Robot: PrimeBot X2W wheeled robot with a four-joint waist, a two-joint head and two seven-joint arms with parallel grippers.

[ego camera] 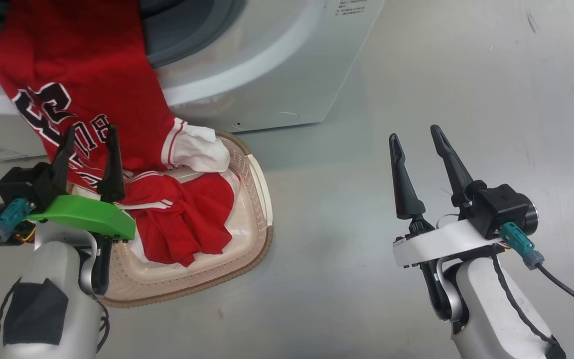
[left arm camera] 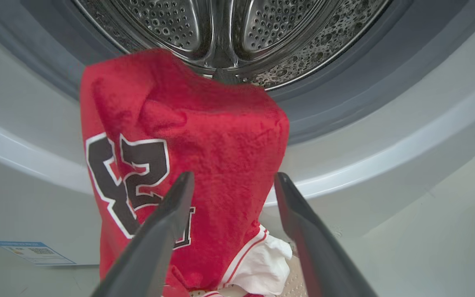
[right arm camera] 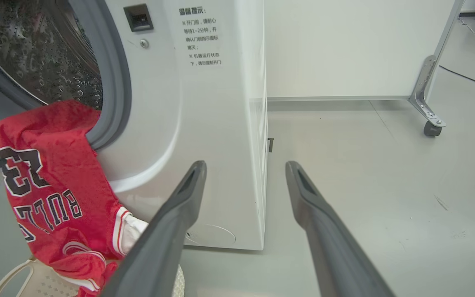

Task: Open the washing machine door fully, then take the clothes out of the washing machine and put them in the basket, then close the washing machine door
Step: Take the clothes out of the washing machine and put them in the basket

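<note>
A red jersey (ego camera: 77, 85) with dark lettering hangs out of the washing machine (ego camera: 277, 75) drum (left arm camera: 221, 24), over the grey seal, and its lower end lies in the basket (ego camera: 262, 199). A red garment (ego camera: 187, 219) with white stripes lies inside that cream basket. My left gripper (ego camera: 90, 154) is open just in front of the hanging jersey (left arm camera: 204, 136), fingers apart and gripping nothing. My right gripper (ego camera: 419, 144) is open above bare floor to the right of the machine (right arm camera: 204, 123). The washing machine door is out of view.
The basket (right arm camera: 35, 280) stands on the grey floor right under the drum opening. A blue label (left arm camera: 31, 251) is on the machine's front. A white panel on a wheeled metal foot (right arm camera: 427, 123) stands behind the machine's right side. Open floor lies to the right.
</note>
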